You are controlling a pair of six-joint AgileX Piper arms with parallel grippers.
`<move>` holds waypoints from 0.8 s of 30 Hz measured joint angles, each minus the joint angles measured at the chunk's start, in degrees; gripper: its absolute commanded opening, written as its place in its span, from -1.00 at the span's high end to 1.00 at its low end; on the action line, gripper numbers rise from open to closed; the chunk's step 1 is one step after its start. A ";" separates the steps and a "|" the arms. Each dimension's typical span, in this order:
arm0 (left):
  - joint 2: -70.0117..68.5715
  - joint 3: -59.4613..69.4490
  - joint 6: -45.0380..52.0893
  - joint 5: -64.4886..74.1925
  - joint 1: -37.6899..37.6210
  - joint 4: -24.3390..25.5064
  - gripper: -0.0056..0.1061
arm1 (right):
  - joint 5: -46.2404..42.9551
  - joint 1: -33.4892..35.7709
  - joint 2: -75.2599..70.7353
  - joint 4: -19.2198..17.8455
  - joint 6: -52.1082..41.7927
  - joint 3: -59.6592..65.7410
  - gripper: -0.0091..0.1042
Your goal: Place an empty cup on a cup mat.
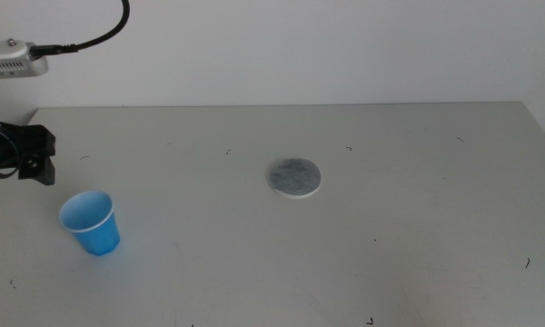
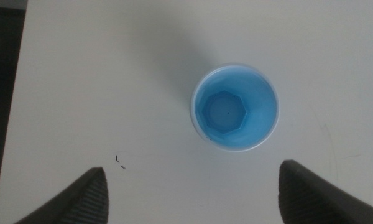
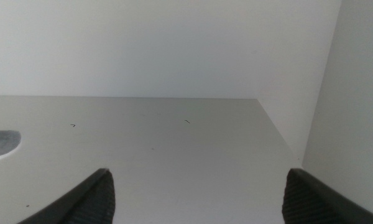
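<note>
So the cup (image 1: 90, 222) is standing upright on the table (image 1: 418, 227), over toward the left side, empty, mouth up. The cup mat (image 1: 295, 178) sits flat well apart from it, more or less mid-table, nothing on it yet.

The left gripper (image 2: 193, 193) is hanging right over the cup looking straight down into it, jaws spread wide and gripping nothing. You can only see a dark bit of that arm at the left edge in the overview. The right gripper (image 3: 196, 196) is parked low at the right side, also spread wide with nothing between its jaws, just waiting, with a sliver of the mat in its view.

My guess at what could go wrong: it's a light paper cup, so if one jaw touches first on the way down it'll tip or skid. Clamp too hard and the wall buckles. And the mat's only a bit wider than the cup, so a sloppy set-down leaves it hanging off the edge.
</note>
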 measured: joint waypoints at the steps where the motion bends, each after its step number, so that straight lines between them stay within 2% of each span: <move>1: 0.49 0.00 0.00 0.00 0.00 -0.06 -0.98 | 0.00 0.00 0.00 0.00 0.00 0.00 -0.82; 9: 1.51 0.00 0.00 -0.88 0.00 0.24 -0.98 | 0.00 0.00 0.00 0.00 0.00 0.00 -0.82; 24: 13.32 -2.79 7.18 -0.76 4.47 -6.54 -0.98 | 0.00 0.00 0.00 0.00 0.00 0.00 -0.82</move>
